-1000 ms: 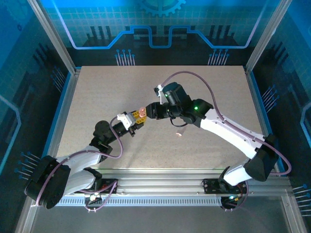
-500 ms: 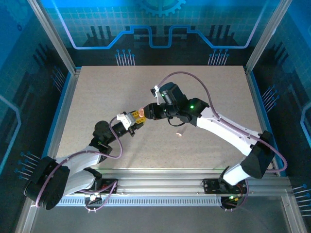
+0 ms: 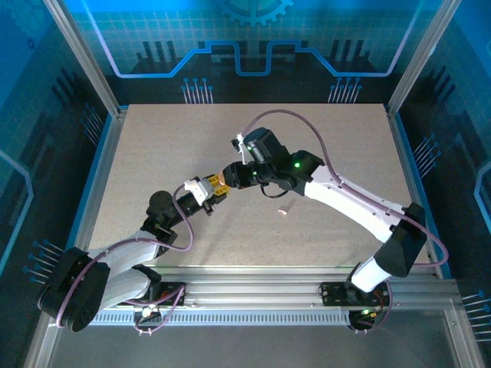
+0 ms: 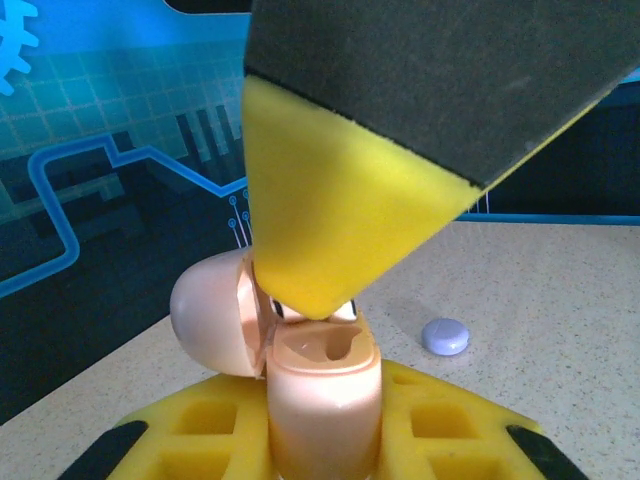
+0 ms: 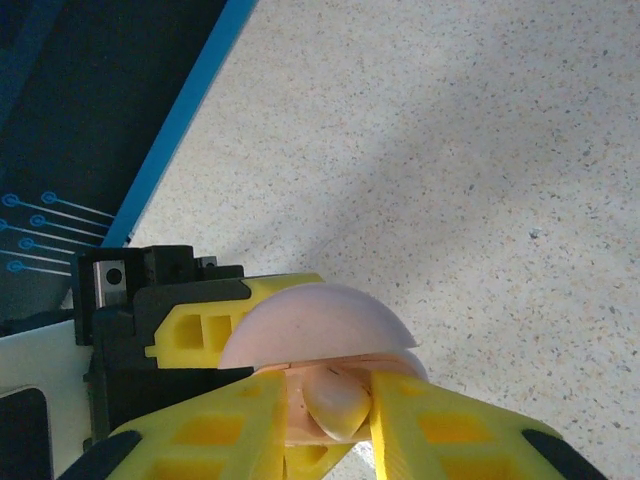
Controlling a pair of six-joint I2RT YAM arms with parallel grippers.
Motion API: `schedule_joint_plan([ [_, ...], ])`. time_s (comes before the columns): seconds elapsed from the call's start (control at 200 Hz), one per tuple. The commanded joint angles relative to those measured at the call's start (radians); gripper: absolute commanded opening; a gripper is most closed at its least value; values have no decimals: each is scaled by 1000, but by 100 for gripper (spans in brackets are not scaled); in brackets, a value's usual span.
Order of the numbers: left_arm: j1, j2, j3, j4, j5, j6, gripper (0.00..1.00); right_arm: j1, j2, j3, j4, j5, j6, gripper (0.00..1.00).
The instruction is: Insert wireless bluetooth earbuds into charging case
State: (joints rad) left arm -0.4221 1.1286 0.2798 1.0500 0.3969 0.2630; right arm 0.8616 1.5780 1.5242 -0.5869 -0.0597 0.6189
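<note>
Top view: left gripper and right gripper meet nose to nose mid-table, and a spare pink earbud lies loose at 4 o'clock from them. Left wrist view: the left fingers are clamped on the pink case, its lid swung open to 9 o'clock. One right finger hangs at 12 o'clock right over the sockets, and a closed lilac case sits on the table at 3 o'clock. Right wrist view: the right fingers look pinched on a pale pink earbud wedged between their tips, with the case lid at 12 o'clock just behind. That bud is likely featherlight, hard and slick, so it wants a light squeeze across its bulb.
</note>
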Motion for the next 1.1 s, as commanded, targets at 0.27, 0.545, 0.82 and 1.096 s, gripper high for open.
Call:
schedule_joint_plan([
  [0.27, -7, -32, 25, -7, -7, 18, 22, 37, 30, 71, -110, 68, -49, 20],
  [0.545, -7, -20, 26, -8, -15, 18, 22, 37, -34, 29, -69, 96, -63, 19],
  [0.82, -7, -4, 26, -3, -15, 15, 22, 34, -105, -36, -8, 100, -62, 19],
  [1.096, -7, -7, 26, -2, -11, 12, 22, 19, -130, -82, 65, 42, -46, 19],
])
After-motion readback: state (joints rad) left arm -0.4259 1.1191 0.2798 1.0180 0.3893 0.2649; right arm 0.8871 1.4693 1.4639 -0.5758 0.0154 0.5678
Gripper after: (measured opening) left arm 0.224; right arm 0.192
